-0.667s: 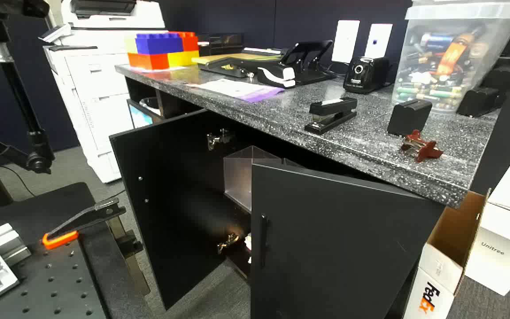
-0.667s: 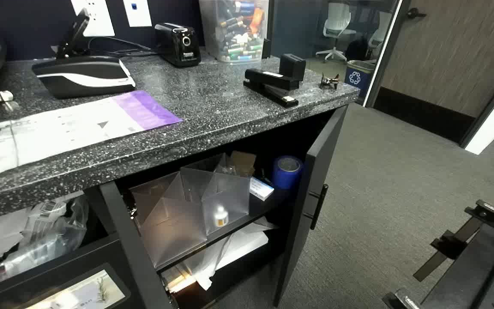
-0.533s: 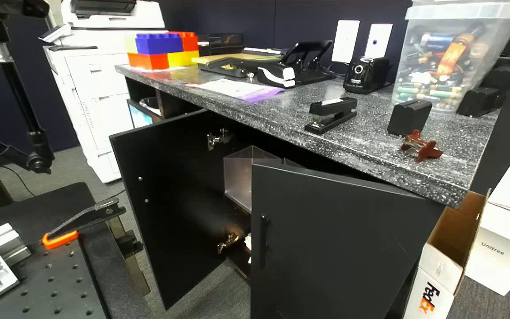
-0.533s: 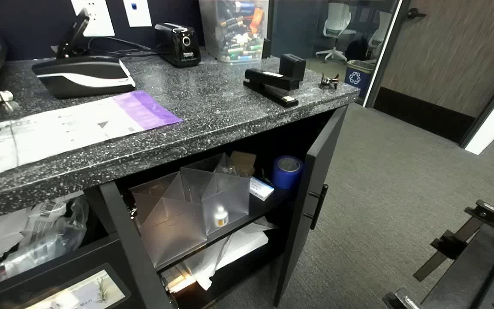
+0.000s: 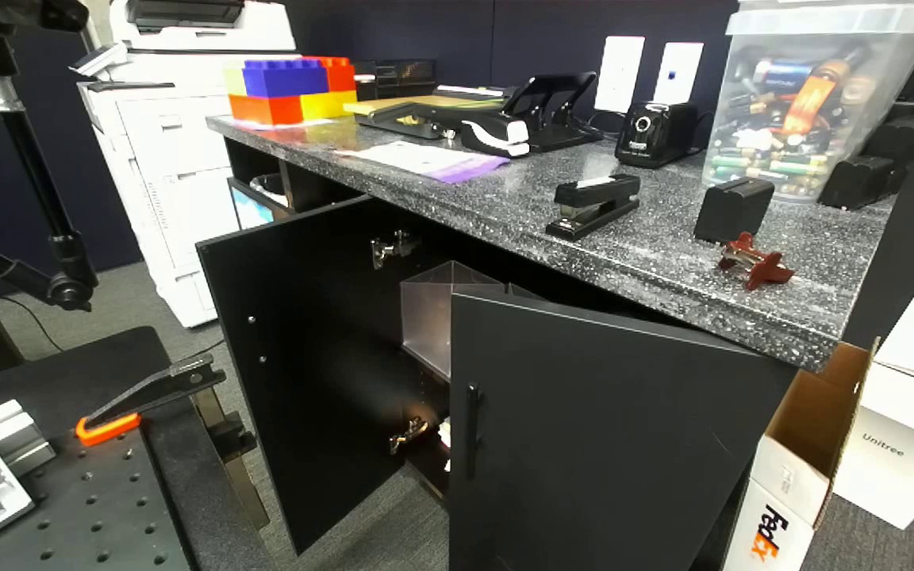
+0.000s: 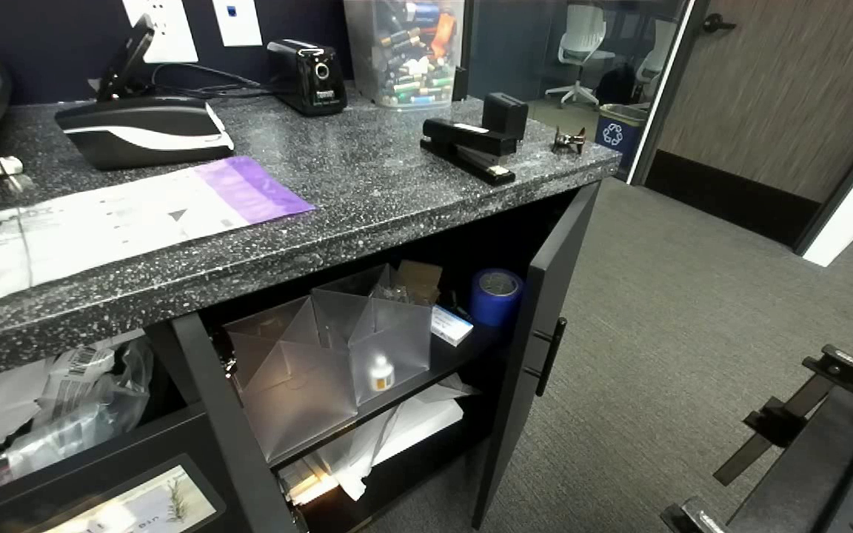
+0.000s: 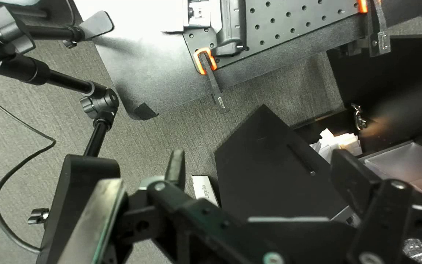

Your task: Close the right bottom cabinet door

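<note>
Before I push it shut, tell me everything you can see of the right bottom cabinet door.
The right bottom cabinet door is a flat, matte black panel with a slim black bar handle, vertical near its free edge. It stands upright and open, swung outward from beneath the speckled countertop, attached on its right side; hinges not discernible. The open end effector is not touching it.

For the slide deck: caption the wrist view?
Wrist view: open claw with the right bottom cabinet door standing open beyond it, over grey carpet.
</note>
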You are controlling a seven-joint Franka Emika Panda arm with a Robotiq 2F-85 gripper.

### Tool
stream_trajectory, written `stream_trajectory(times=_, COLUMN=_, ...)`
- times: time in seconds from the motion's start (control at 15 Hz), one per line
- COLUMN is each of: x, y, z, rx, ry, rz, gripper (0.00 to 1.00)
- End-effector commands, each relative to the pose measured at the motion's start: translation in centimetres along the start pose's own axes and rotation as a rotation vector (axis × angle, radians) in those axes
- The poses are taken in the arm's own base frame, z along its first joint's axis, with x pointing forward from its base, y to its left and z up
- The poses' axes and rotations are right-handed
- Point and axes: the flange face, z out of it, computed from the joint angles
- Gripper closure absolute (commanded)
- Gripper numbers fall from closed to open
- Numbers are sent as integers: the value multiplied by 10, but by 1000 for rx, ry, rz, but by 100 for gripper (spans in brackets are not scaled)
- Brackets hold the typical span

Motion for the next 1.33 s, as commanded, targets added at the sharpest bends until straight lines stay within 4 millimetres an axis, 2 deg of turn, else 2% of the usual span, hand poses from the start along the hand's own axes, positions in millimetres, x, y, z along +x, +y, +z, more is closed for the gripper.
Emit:
stream_trajectory(times=0.0, x=0, y=0, z=0, rx=0, ry=-1, rz=0, gripper=0)
stream_trajectory(times=0.87, x=0, y=0, z=0, rx=0, ry=-1, rz=0, gripper=0)
stream_trajectory(times=1.07, x=21, y=-17, z=21, rx=-4, ry=-42, rz=-24, gripper=0)
stream_trajectory(times=1.27, x=49, y=-58, z=57, rx=-10, ry=-91, rz=-83, gripper=0)
